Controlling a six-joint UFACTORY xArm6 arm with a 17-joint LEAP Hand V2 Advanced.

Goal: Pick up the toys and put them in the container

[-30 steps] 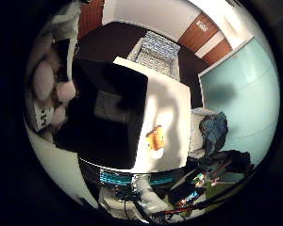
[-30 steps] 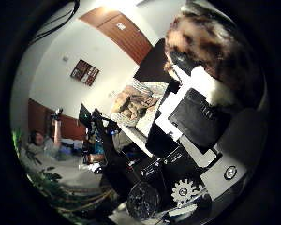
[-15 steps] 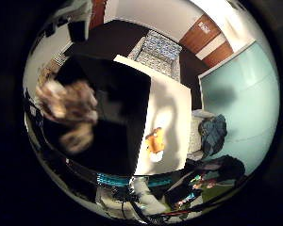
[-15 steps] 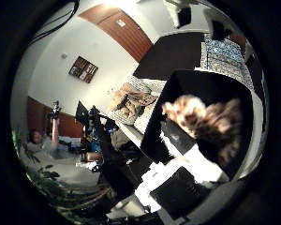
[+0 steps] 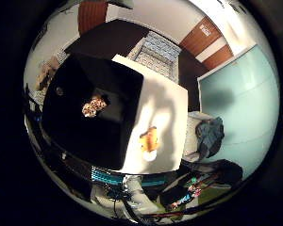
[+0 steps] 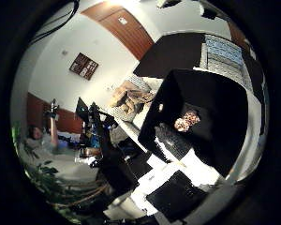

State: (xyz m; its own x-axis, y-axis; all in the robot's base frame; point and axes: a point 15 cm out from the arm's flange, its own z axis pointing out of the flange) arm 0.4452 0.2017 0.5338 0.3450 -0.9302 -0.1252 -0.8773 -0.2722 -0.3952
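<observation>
A brown furry toy [image 5: 94,106] lies on the floor of the black container [image 5: 106,141], well below my palm. The container stands on a white table [image 5: 167,101]. On the bare tabletop beside the container sits a small orange toy [image 5: 149,140]. In the thumb side view my hand [image 6: 173,187] shows as white and black parts above the container's near wall. Its fingers reach out loosely and hold nothing.
A patterned seat [image 5: 155,52] stands past the table's far end. A dark bag [image 5: 208,134] rests on a chair beside the table. A tan garment lies heaped on an armchair beyond the container, near a desk with screens [image 6: 91,122].
The brown toy was against my palm a second ago. My fingers let it go, it fell, and it now lies on the container's floor.
</observation>
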